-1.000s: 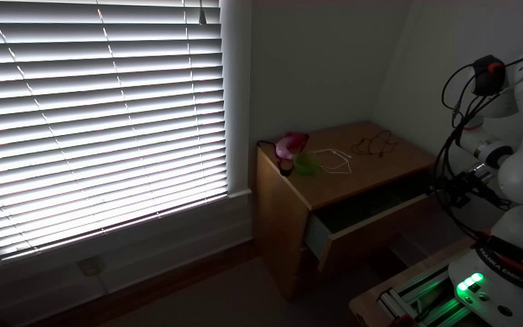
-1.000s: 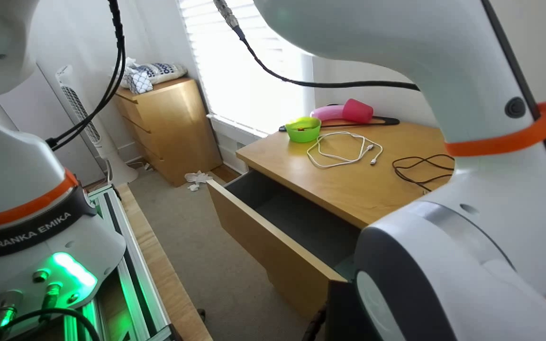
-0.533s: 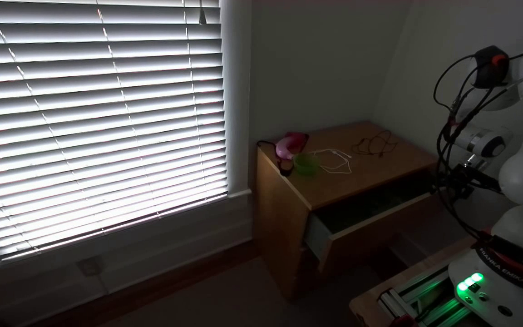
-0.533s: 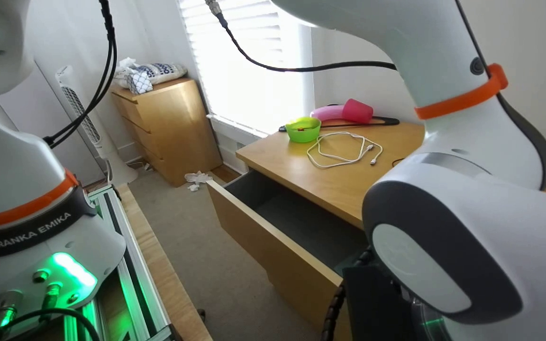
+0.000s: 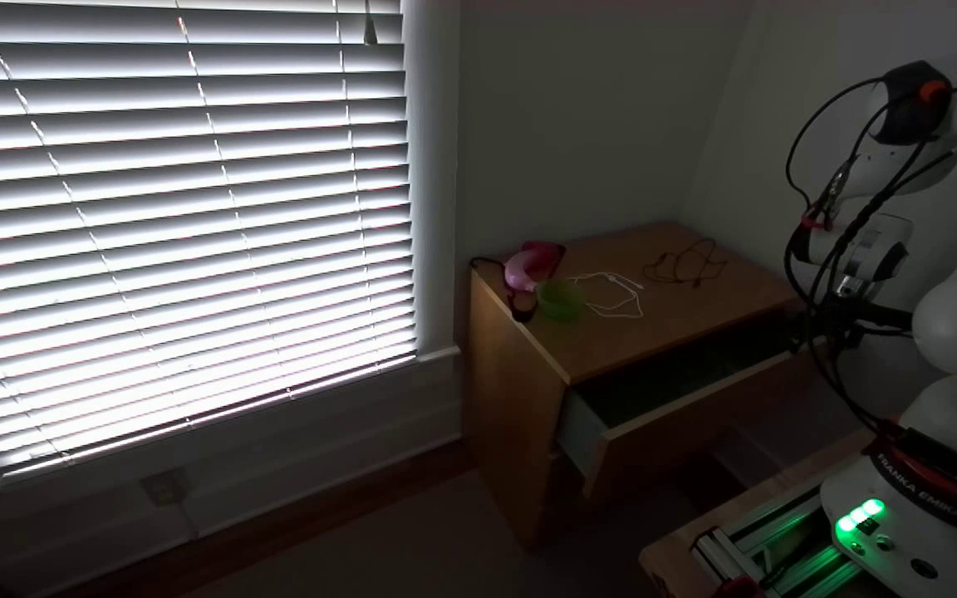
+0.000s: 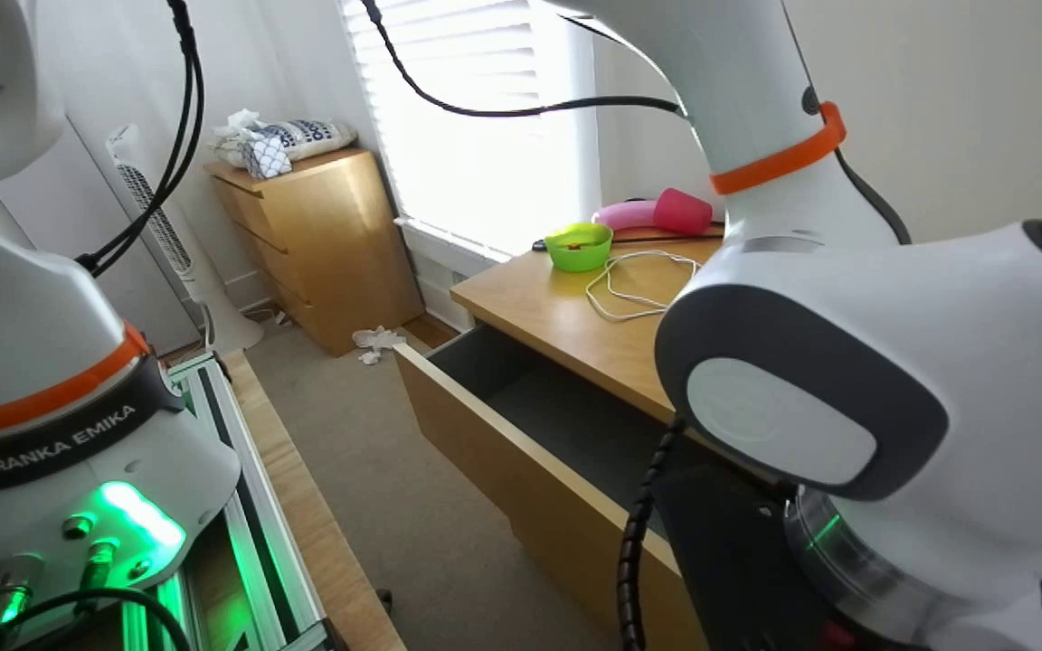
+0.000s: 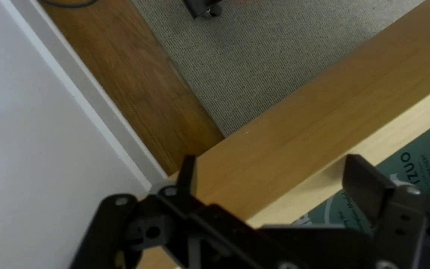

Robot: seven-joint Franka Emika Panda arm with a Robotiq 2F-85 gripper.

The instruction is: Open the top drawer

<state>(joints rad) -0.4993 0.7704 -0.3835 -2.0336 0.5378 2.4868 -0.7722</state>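
Note:
The light-brown wooden cabinet point(image 5: 516, 390) point(image 6: 544, 312) has its top drawer point(image 5: 694, 423) point(image 6: 521, 461) standing partly out in both exterior views, with its greyish inside showing. In the wrist view, the drawer's plain wood front point(image 7: 293, 138) and pale top edge run diagonally below my gripper point(image 7: 269, 164). My gripper is open with nothing between its fingers. One finger shows over the outer side of the front, the other over the top edge and inside; contact cannot be told. In an exterior view my gripper point(image 5: 836, 324) is a dark shape at the drawer's far end.
A green bowl point(image 6: 580, 249), pink items point(image 6: 684, 212) and a white cable point(image 6: 634, 312) lie on the cabinet top; a dark cable point(image 5: 686, 262) lies there too. A teal printed sheet point(image 7: 416, 168) lies in the drawer. A white wall point(image 7: 50, 149) stands close to the drawer's end.
The arm's upper links and wrist have shifted and turned. In an exterior view the wrist moved left and slightly up, and the forearm now covers more of the cabinet top. The drawer has not visibly moved.

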